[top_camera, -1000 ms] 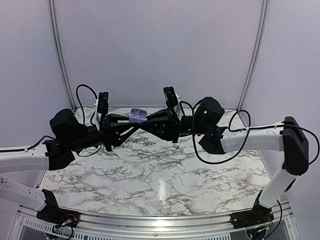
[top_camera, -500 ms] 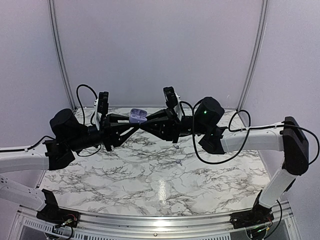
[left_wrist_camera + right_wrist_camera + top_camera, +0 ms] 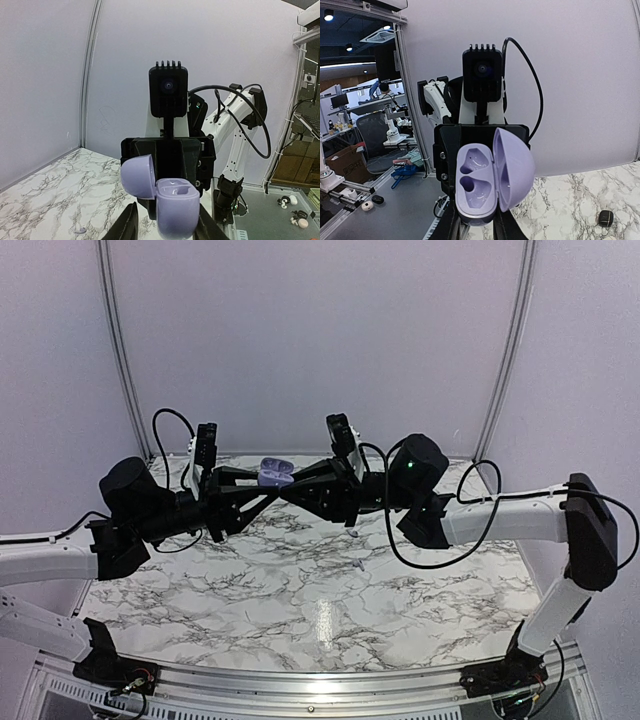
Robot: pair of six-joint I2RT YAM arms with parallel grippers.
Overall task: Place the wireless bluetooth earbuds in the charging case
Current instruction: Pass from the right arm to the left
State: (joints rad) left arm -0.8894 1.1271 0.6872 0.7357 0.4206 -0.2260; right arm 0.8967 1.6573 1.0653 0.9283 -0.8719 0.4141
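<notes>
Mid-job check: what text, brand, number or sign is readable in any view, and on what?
No text can be read in any view.
Lilac charging case: no marking shows on the shell or inside.
Small white tag on the frame, left wrist view: too small to read.
Cardboard box, right wrist background: blurred, nothing legible.

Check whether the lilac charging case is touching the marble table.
Apart. The left wrist view shows the lilac charging case held up in the air, lid open, with the marble table lying below and behind it.
</notes>
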